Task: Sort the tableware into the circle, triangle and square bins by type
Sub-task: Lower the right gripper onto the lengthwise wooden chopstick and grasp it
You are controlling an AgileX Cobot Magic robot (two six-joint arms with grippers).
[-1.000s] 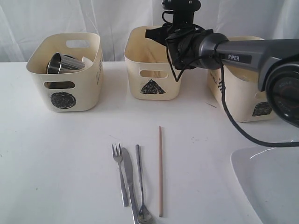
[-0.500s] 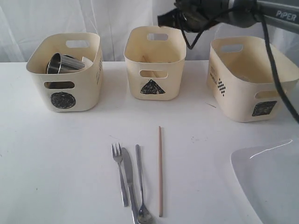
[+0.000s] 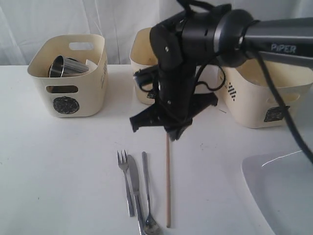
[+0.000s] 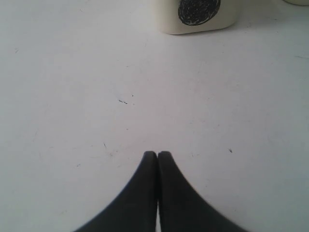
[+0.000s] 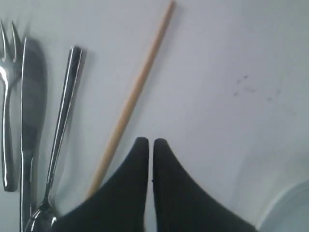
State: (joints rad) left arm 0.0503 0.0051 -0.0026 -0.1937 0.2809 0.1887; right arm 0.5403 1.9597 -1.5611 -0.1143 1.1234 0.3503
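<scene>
Starting at the left of the outside view, the circle bin (image 3: 78,93) stands on the white table (image 3: 58,161) with one steel mug (image 3: 66,67) tilted inside. Whether a second mug sits behind it I cannot tell. At lower centre lie one fork (image 3: 125,182), one knife (image 3: 135,193), one spoon (image 3: 148,196) and one chopstick (image 3: 168,186), side by side. The right arm (image 3: 195,44) fills the middle of the frame. It covers most of the triangle bin (image 3: 139,63), mark included. The right gripper (image 3: 173,134) points down over the chopstick's far end. The square bin (image 3: 254,103) stands at the right, and part of one white plate (image 3: 279,191) shows in the lower right corner. That makes three bins.

The right wrist view shows what the arm's bulk hides outside. The right gripper (image 5: 146,142) has its fingers nearly together, only a thin slit between them, and holds nothing. The chopstick (image 5: 135,92) lies just beside the tips, with the spoon (image 5: 60,125), knife (image 5: 30,111) and fork (image 5: 7,106) beyond it.

The left wrist view gives the left gripper (image 4: 157,155), which the outside view leaves out. Its fingertips are pressed together and empty over bare table (image 4: 72,96), and the circle bin (image 4: 166,19) with its scribbled mark stands ahead.
</scene>
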